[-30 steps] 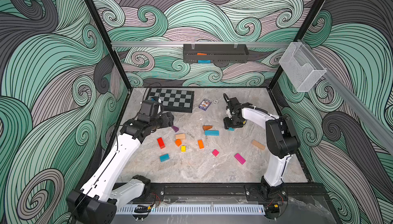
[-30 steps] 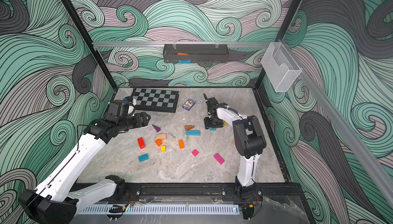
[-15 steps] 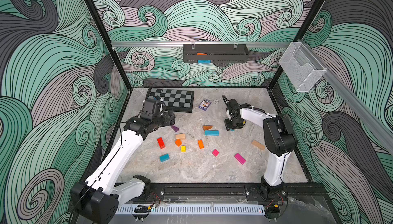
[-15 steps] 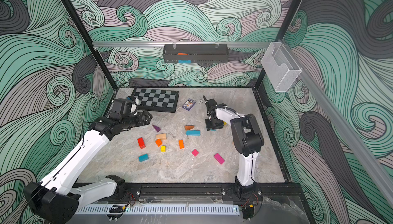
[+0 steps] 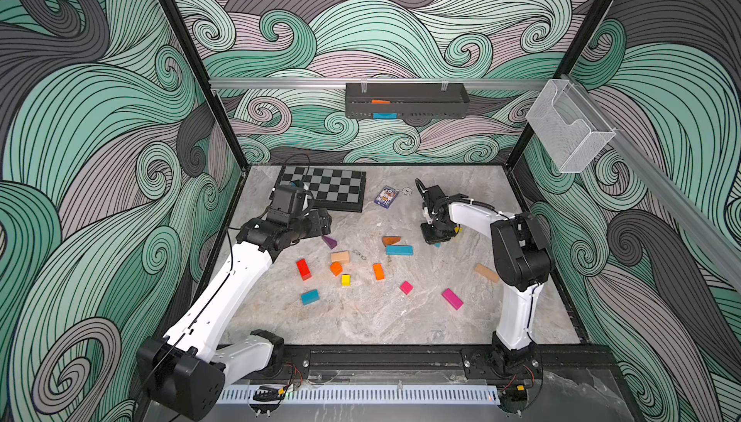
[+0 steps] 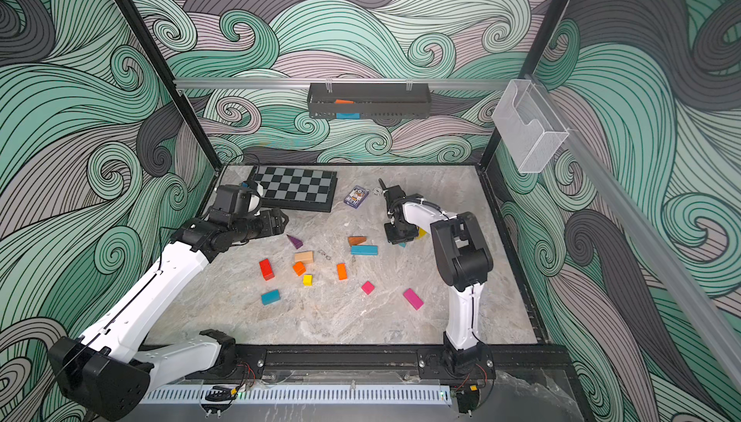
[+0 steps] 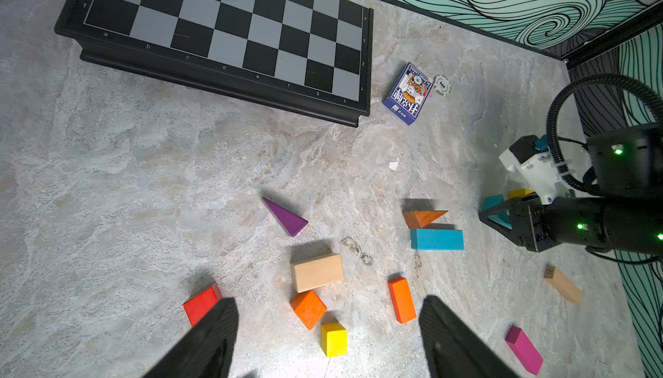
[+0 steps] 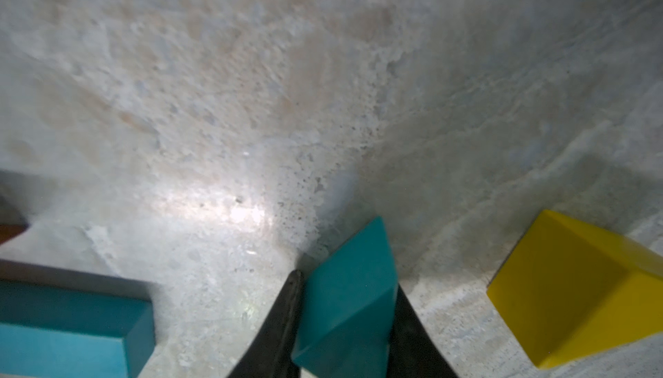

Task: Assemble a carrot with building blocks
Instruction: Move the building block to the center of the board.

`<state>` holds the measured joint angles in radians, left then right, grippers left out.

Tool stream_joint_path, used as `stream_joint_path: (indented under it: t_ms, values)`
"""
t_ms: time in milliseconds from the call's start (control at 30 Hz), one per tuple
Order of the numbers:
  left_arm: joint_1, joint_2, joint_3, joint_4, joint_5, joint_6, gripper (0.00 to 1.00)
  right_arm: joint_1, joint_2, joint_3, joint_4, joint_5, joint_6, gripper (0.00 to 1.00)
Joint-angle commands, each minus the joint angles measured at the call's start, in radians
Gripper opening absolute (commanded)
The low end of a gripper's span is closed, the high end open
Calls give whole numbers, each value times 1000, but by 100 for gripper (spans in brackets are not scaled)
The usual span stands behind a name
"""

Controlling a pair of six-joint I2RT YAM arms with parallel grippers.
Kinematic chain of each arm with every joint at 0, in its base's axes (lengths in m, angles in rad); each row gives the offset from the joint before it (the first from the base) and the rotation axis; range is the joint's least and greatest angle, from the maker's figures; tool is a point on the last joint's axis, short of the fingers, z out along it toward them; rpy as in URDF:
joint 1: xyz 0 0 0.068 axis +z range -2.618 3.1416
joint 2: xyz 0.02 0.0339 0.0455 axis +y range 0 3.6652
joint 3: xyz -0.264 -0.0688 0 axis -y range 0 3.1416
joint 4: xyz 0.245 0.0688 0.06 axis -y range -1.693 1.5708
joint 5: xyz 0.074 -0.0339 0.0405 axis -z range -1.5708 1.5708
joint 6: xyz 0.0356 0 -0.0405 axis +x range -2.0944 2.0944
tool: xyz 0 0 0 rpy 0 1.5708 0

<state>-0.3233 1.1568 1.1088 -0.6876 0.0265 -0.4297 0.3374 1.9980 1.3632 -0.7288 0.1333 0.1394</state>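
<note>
Counter [image 5: 361,324] read from the front rail back, with the chessboard [image 5: 325,188] as datum.

Farthest from the board: one short blue cuboid [image 5: 310,297], one pink cuboid [image 5: 452,298], one pink cube [image 5: 405,287].

Next band: one red cuboid [image 5: 303,269], one yellow cube [image 5: 345,279], one orange cube [image 5: 336,268], one orange cuboid [image 5: 378,271] and, well to the right, one long beige cuboid [image 5: 486,273].

Closer to the board: one short beige cuboid [image 5: 339,256], one long blue cuboid [image 5: 399,250] just beside one brown-orange wedge [image 5: 391,240], and one purple wedge [image 5: 329,241].

My left pincer [image 5: 324,223] hangs wide and empty just off the board's near edge.

My right pincer [image 8: 346,279], well to the board's right, is closed across the one teal wedge [image 8: 348,308], a finger on each flank. The wedge's long axis runs along the fingers. Whether it is off the counter I cannot tell. One yellow block [image 8: 574,293] sits just beside it.

That makes fourteen blocks. I judge that the orange pieces will form the carrot's body. They lie leftward of this pincer and farther from the board, nearer my left pincer.
</note>
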Motion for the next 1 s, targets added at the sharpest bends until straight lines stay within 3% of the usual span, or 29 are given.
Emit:
stream_joint_path:
  t_ms: [0, 467, 633, 700, 967]
  values:
    - [-10, 2, 19, 4, -8, 9, 81, 8, 27, 31, -2, 5, -9, 29]
    - [-10, -13, 10, -2, -25, -26, 81, 17, 93, 134, 35, -41, -250, 29]
    - [-9, -15, 6, -4, -23, -32, 82, 16, 100, 133, 34, -30, -271, 40]
    - [-10, -16, 4, -3, -23, -37, 83, 15, 99, 131, 34, -34, -268, 55]
    - [-10, -23, 3, -1, -23, -45, 86, 10, 25, 140, 34, -49, -205, 70]
